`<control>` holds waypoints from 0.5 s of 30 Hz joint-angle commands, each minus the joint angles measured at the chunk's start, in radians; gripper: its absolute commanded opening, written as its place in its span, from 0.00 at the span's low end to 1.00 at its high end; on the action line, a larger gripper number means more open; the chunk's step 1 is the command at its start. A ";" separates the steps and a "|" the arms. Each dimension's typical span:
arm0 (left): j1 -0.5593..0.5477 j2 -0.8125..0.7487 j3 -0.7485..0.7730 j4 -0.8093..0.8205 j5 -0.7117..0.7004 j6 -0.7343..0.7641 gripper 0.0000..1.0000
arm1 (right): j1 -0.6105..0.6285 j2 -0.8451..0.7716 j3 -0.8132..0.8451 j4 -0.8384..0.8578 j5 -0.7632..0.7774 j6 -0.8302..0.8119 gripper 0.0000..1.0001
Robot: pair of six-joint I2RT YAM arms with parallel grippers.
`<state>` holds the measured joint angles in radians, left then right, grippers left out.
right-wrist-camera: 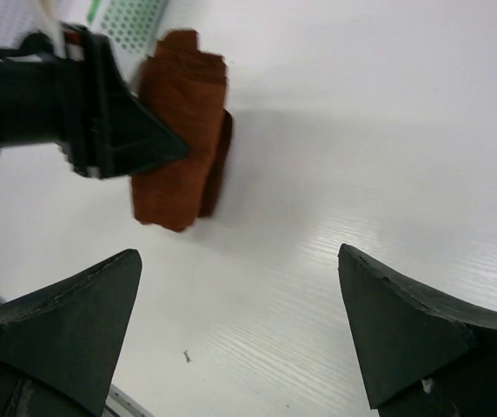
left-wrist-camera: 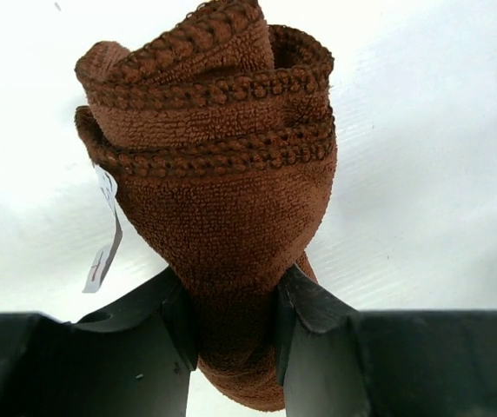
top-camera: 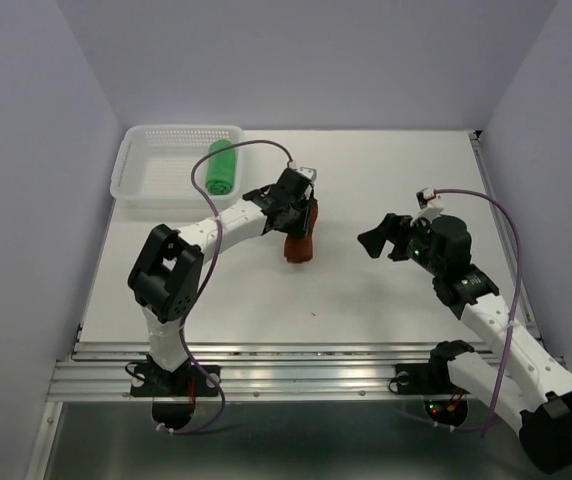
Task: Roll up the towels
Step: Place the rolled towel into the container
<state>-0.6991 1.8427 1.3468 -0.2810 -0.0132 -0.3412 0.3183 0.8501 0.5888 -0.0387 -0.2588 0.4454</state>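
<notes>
Left hand [left-wrist-camera: 231,300] | pinching rolled rust towel [left-wrist-camera: 214,174] | right hand [right-wrist-camera: 238,256] apart, spread

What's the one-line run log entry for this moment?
left gripper: shut on rolled brown towel | right gripper: open, empty | green towel: rolled, in white basket

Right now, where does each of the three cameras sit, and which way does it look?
Top: fixed above and behind the arms, looking down at the table; both arms show, left tool shut on the brown towel, right tool open, green towel in the basket.
Left wrist: on the left arm, looking along its own fingers, which pinch the rolled towel.
Right wrist: on the right arm, looking leftward across the table past its own spread fingers.
Shared: all three see the brown towel.
</notes>
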 commanded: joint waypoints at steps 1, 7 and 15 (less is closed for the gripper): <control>0.035 -0.099 0.146 -0.119 -0.016 0.266 0.00 | -0.001 -0.016 0.055 -0.130 0.142 -0.085 1.00; 0.182 -0.140 0.299 -0.204 0.093 0.500 0.00 | -0.001 0.010 0.082 -0.138 0.153 -0.114 1.00; 0.398 -0.154 0.530 -0.319 0.260 0.714 0.00 | -0.001 0.001 0.071 -0.139 0.191 -0.120 1.00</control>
<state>-0.3729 1.7508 1.7695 -0.5400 0.1211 0.2111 0.3183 0.8635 0.6201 -0.1810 -0.1089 0.3500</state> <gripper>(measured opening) 0.408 0.999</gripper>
